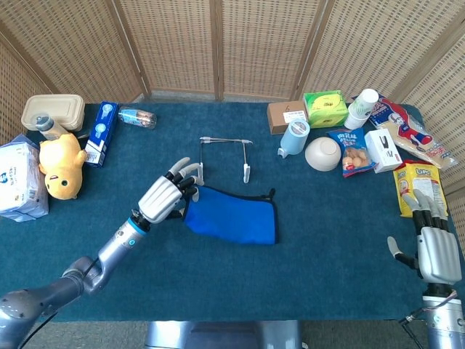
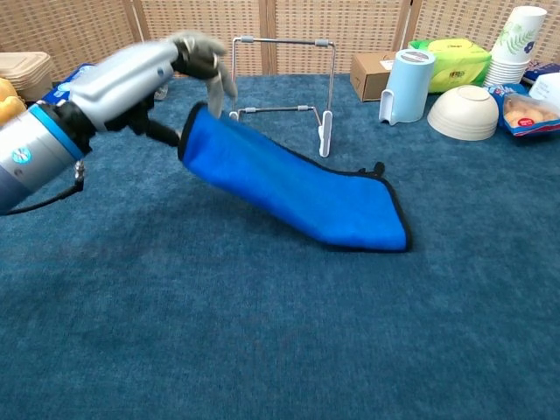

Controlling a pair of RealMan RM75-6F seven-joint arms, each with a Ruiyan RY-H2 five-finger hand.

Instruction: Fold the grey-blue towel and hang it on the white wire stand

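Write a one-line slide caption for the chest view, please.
Left hand lifts one end of the folded towel near the wire stand.

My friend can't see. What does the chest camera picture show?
The left robot hand lifts one end of the folded blue towel off the table; the other end rests on the blue tablecloth. The white wire stand waits just behind.

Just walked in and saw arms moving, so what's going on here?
The robot's left hand holds one end of the folded blue towel raised off the table, while the towel's other end rests on the cloth. The white wire stand behind it is bare, so nothing is hung yet. The right hand is idle and open at the table's edge.
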